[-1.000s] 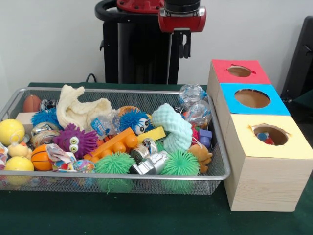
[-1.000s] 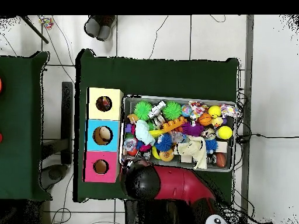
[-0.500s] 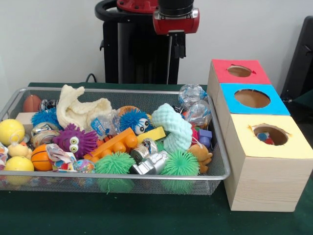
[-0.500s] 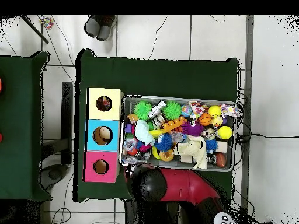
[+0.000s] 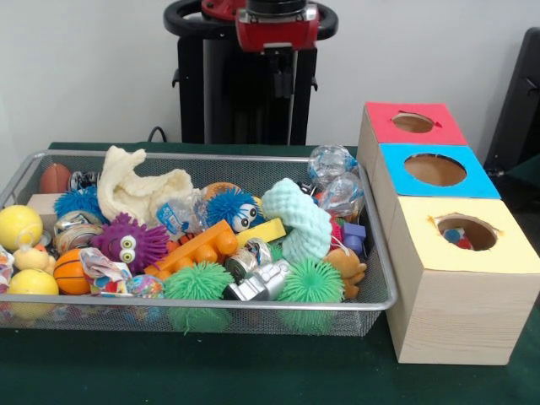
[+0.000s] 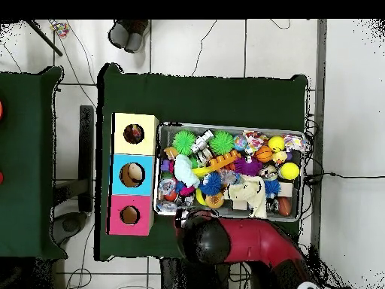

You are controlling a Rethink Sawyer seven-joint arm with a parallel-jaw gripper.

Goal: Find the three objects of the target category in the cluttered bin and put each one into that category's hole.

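We see the hand (image 5: 283,80) high behind the wire bin (image 5: 202,305); its fingers are together. Toys lie heaped inside (target category unclear). Yellow box hole (image 5: 466,232) already holds something. Risk we judge: a descent snagging neighbouring toys, dragging clutter out.

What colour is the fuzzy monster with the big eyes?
Purple. The fuzzy monster shows best in the front view.

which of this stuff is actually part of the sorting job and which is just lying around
Job: gripper, wire bin, its toys such as the purple fuzzy toy, red-topped box, blue-topped box, yellow-topped box.
Lying about: second green table, floor cables.
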